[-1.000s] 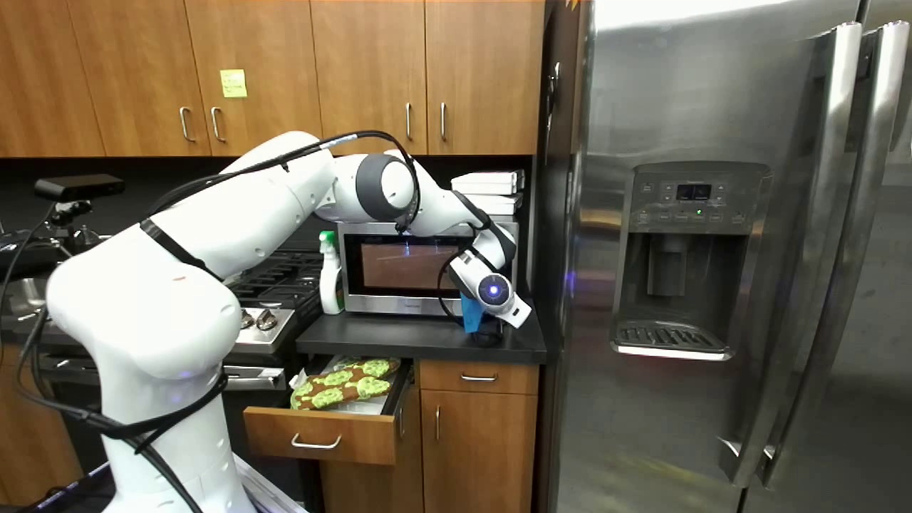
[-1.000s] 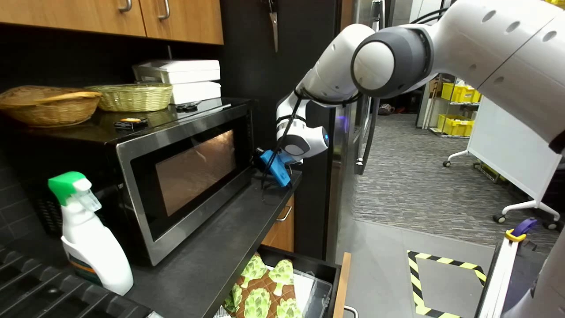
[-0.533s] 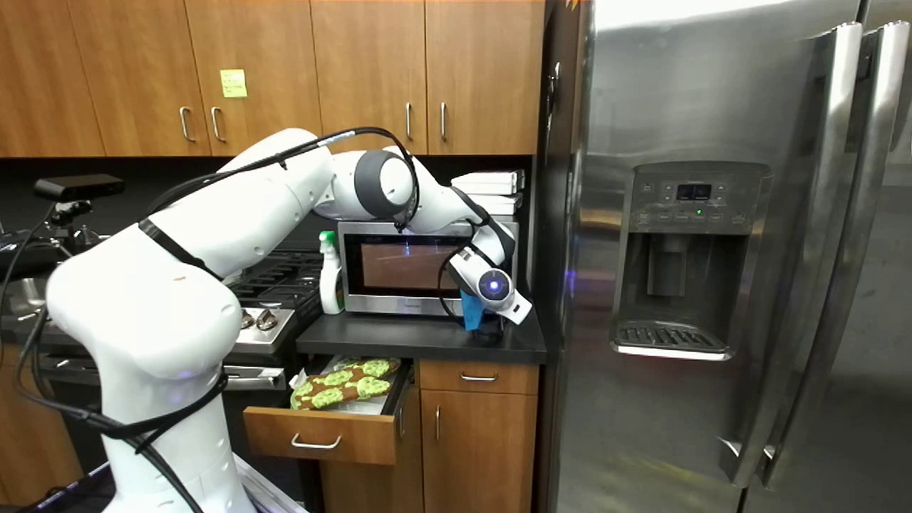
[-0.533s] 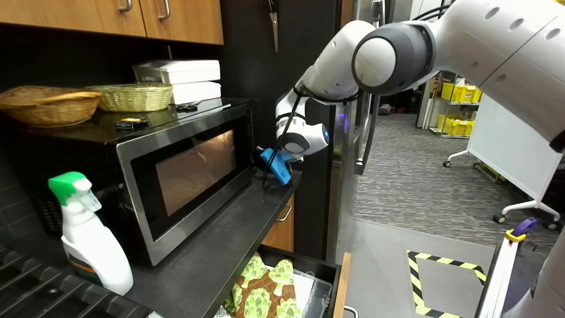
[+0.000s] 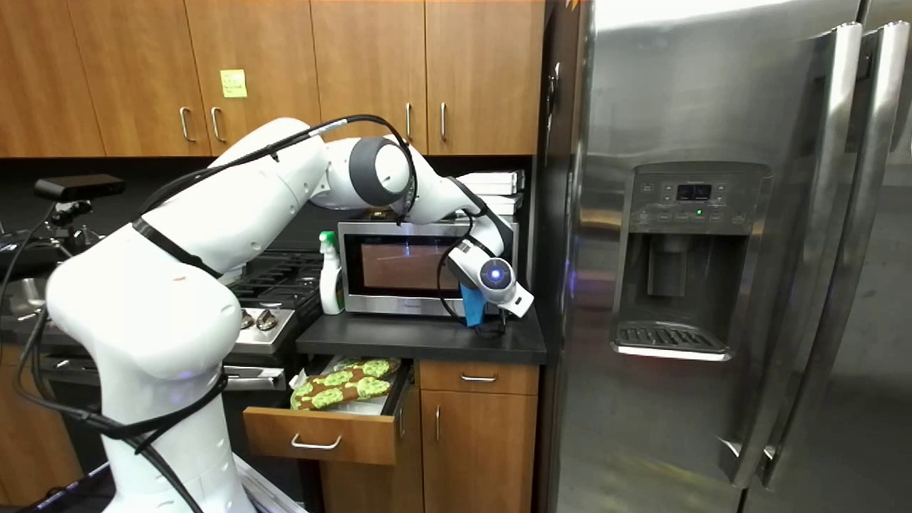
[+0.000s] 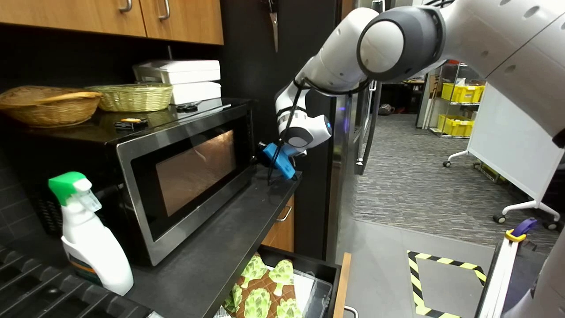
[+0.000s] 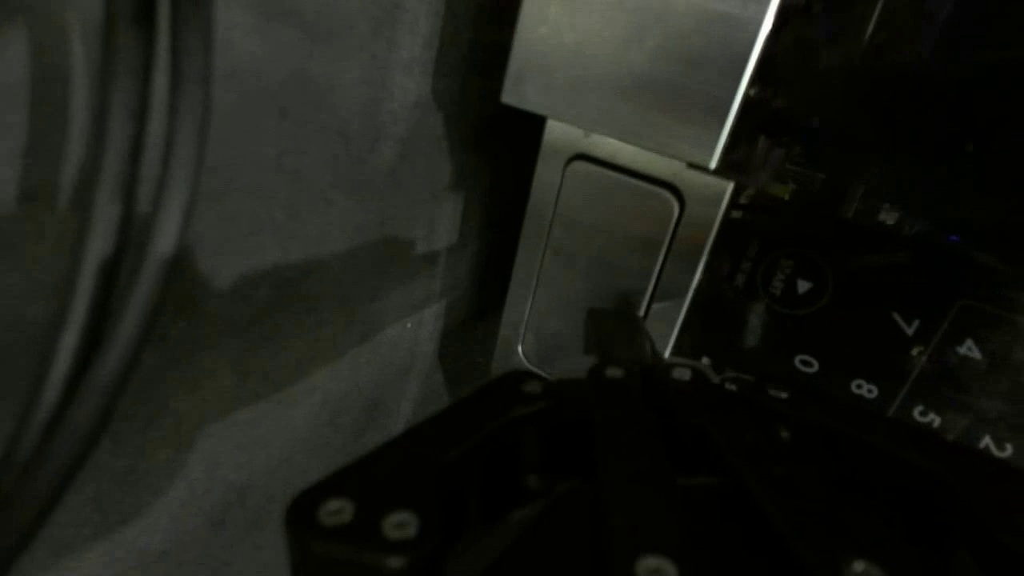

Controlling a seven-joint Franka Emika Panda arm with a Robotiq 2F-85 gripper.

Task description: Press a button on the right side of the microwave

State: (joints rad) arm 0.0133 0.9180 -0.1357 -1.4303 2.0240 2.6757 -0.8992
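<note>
Lifts slightly at the right end of the microwave [image 6: 194, 172] on the counter [image 6: 212, 238].
Rides a little higher in both exterior views than a second ago; perhaps adjusts aim for the press. Holds the gripper [image 7: 618, 332] seemingly pressed together, overlapping the large rectangular button [image 7: 602, 248] in the wrist view; cannot tell whether touching.

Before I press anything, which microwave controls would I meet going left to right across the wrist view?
Silver rectangular button, START button, digit 8, digit 7, digit 4, digit 2. Left out as overlapping sideways: digit 0, digit 5.
</note>
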